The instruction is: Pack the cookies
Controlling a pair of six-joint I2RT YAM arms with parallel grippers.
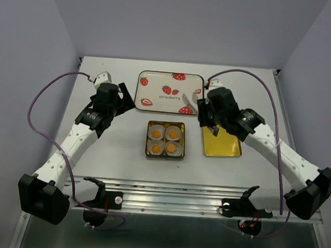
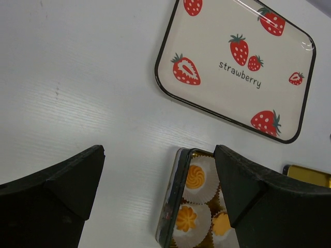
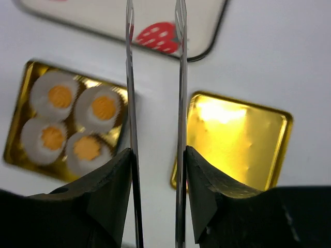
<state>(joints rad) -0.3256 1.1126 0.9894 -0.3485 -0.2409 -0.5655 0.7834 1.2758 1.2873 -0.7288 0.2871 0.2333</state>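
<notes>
All four cookies (image 1: 165, 140) sat in white paper cups (image 3: 31, 139) inside the small gold tin (image 1: 147, 140) at the centre of the top view. I judged the loading done and the closing step in hand. The lid (image 1: 223, 146) lay flat on the worktop (image 1: 106, 154), just right of the tin.

The next move, as I read it, called for setting down the tongs (image 3: 181, 103), then bringing the lid over the tin squarely enough to seat it.

The right fingers (image 3: 111, 191) were clamped on those tongs. The two thin metal blades ran parallel up the middle of the right wrist view, their tips over the lower right corner of the strawberry tray (image 1: 157, 81). That arm reached in from the lower right of the top view, its wrist above the lid's far end.

The left fingers (image 2: 57, 191) were spread wide and held nothing. They hovered over bare worktop to the upper left of the tin, with the arm stretched in from the lower left.
</notes>
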